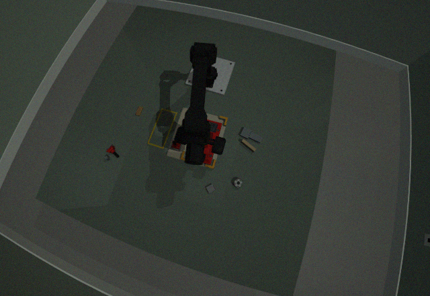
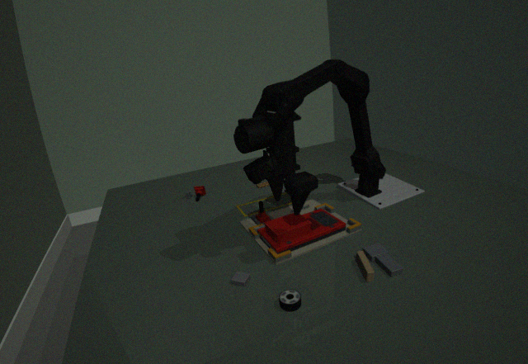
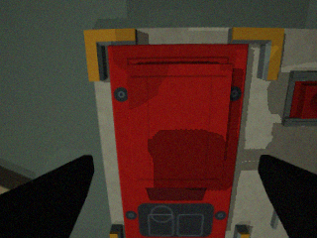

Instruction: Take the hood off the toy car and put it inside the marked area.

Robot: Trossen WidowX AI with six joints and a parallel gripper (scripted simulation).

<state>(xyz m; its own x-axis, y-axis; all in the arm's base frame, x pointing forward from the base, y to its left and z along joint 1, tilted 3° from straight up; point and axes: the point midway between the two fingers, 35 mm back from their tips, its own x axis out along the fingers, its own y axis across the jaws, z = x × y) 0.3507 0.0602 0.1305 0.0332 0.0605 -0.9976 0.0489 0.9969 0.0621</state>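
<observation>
Pincer [image 3: 175, 190] hangs wide open and empty above the toy car [image 3: 178, 134]; descend centred so both fingers straddle its hood [image 3: 188, 166].

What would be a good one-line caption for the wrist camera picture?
Open gripper poised above the red toy car on its base plate, fingers spread wide and holding nothing.
</observation>
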